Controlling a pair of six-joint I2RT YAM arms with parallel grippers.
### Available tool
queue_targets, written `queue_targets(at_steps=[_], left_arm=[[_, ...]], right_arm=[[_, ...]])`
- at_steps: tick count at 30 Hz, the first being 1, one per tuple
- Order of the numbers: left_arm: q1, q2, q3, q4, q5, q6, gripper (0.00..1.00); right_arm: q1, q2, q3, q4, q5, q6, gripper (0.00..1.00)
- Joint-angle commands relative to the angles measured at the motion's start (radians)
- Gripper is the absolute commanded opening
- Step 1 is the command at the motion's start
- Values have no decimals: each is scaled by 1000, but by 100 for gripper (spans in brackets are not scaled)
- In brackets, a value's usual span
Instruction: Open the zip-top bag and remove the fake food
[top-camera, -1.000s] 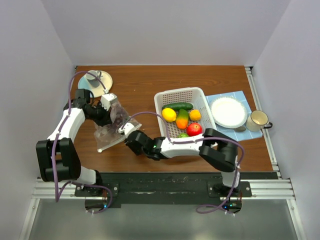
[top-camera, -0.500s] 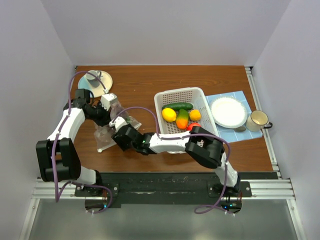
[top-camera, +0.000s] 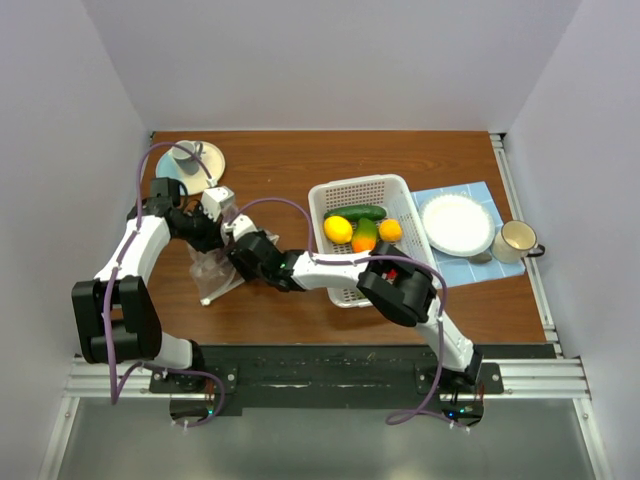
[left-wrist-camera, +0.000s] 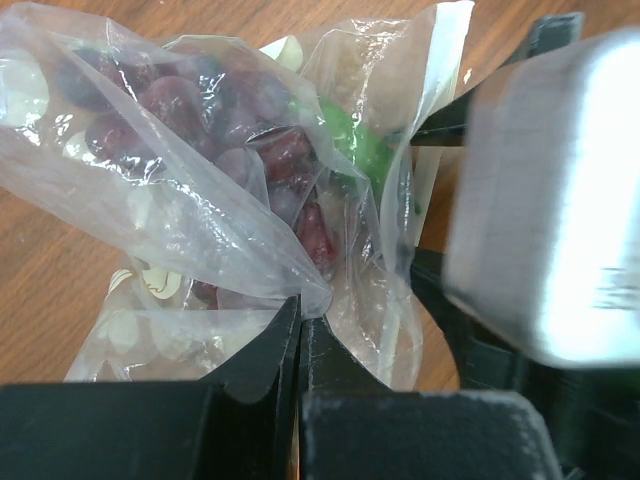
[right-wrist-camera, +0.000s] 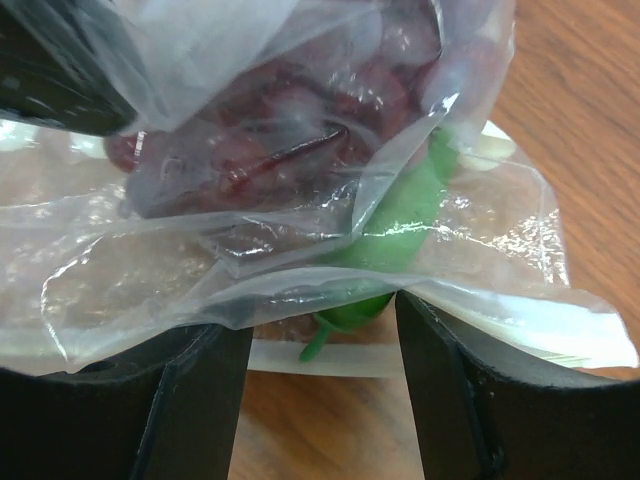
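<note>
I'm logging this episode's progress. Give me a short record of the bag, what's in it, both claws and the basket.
zip-top bag: clear plastic, between the two claws
contents: purple grapes and a green pepper, inside
left claw: shut on the bag film
right claw: open, bag edge and pepper in the gap
basket: white, holds lemon, cucumber, orange
</note>
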Motion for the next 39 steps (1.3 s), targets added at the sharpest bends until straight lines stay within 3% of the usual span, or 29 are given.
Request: queue_targets(at_steps=[1, 7, 10, 11, 15, 22, 30, 39], left_arm=[[0, -25, 22, -13, 3, 23, 0], [2, -27, 39, -26, -5, 29, 0], [0, -19, 44, -26, -2, 26, 0], [2, -14, 45, -26, -1, 21, 0], [0, -7, 48, -26, 16, 14, 0], [0, -4, 48, -18, 9, 14, 0], [0, 12, 47, -1, 16, -6, 0], [0, 13, 42, 6, 13, -11, 0]], right_arm=[[0, 30, 63, -7, 16, 12, 63], [-3, 50, 62, -13, 12, 19, 56], [-5, 31, 40, -10, 7, 29, 41], [-6, 25, 31, -2, 7, 29, 30], [-6, -33, -33, 8, 13, 28, 13], [-6, -254, -250, 44, 13, 46, 7], [-6, -534, -500, 27, -68, 97, 7], [-8, -754, -529, -303, -375, 48, 8]])
